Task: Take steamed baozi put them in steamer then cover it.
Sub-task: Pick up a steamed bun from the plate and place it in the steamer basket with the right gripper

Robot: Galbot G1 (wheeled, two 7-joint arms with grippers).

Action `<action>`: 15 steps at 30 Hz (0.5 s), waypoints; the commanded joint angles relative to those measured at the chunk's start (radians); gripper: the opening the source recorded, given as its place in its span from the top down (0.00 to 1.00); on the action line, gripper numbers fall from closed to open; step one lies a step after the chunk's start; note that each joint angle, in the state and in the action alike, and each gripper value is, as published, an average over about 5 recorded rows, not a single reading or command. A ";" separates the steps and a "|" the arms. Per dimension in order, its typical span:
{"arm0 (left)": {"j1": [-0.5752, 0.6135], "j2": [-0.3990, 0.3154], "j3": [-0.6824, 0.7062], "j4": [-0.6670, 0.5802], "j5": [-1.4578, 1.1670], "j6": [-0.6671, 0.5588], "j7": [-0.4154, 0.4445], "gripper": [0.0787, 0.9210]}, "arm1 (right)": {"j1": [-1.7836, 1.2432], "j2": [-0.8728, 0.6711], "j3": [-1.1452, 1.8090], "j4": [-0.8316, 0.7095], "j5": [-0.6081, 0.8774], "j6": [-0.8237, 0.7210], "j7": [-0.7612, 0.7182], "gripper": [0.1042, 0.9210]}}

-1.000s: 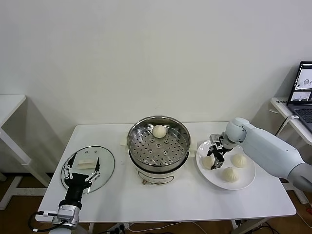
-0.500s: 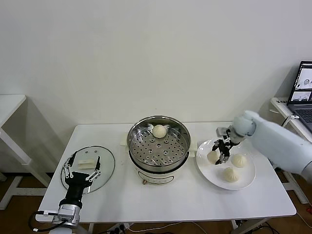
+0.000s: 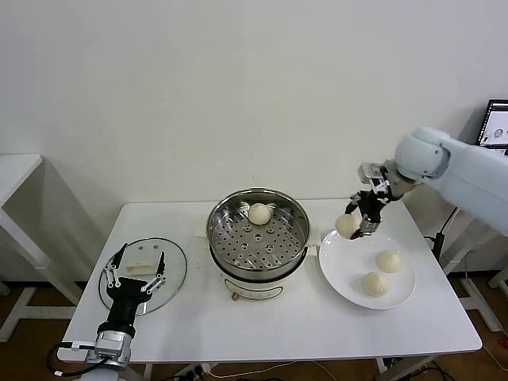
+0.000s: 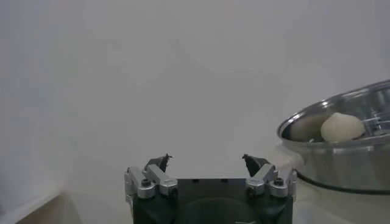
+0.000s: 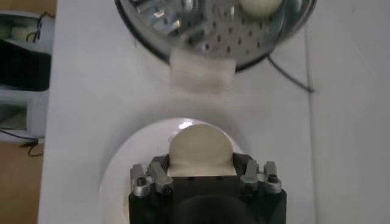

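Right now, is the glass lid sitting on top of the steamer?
No, the glass lid lies flat on the table, left of the open steamer.

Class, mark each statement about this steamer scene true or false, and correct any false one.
1. The right gripper holds a bun above the plate. True.
2. The steamer is empty. False: one bun lies in it.
3. Two buns lie on the plate. True.
4. The lid covers the steamer. False: it lies on the table by the left gripper.
5. The left gripper's jaws are shut. False: they are open.
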 commanded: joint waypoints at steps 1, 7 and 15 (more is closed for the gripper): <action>0.000 0.001 -0.001 -0.006 -0.001 0.000 -0.001 0.12 | 0.246 0.131 -0.148 0.125 0.183 -0.168 0.023 0.27; -0.001 0.003 -0.015 -0.007 -0.003 -0.001 -0.001 0.12 | 0.158 0.364 -0.091 0.020 0.197 -0.223 0.060 0.27; 0.009 0.014 -0.027 -0.010 -0.002 -0.002 0.001 0.12 | 0.015 0.589 -0.030 -0.195 0.127 -0.216 0.062 0.27</action>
